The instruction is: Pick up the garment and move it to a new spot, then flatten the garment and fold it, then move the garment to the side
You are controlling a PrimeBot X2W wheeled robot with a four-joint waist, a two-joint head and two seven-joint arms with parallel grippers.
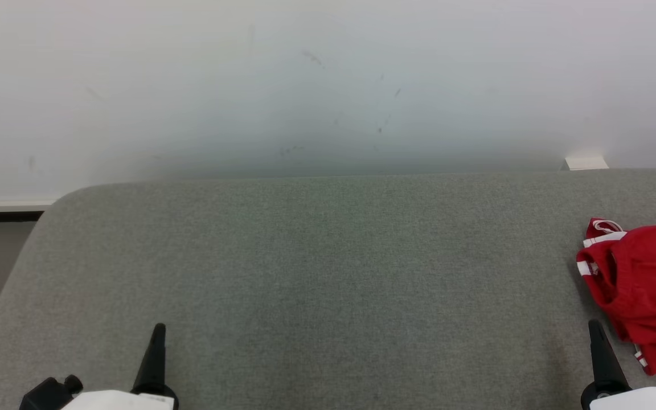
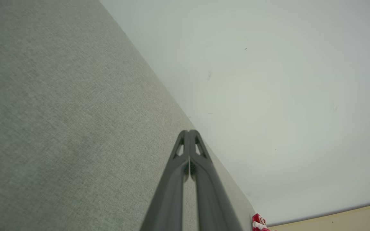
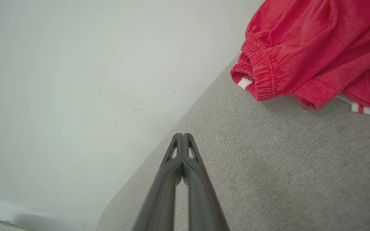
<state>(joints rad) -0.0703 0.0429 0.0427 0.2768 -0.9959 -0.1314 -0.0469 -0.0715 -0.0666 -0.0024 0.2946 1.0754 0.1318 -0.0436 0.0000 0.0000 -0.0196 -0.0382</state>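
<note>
The left gripper (image 2: 189,132) has its two long dark fingers pressed together at the tips, with nothing caught between them. It hangs above the grey woven surface (image 1: 316,256) at the near left. The right gripper (image 3: 182,135) is closed in the same way, its fingertips meeting and holding nothing. It sits at the near right of the same surface. Just beyond it and to its right lies the red garment (image 1: 641,285), close to the fingers but apart from them. The garment is a crumpled heap with a gathered elastic hem and white stripe trim. It rests on the surface at the right side, and the head view's right border cuts part of it off. Behind the surface's far edge rises a pale wall (image 1: 328,85) with faint scuffs.
</note>
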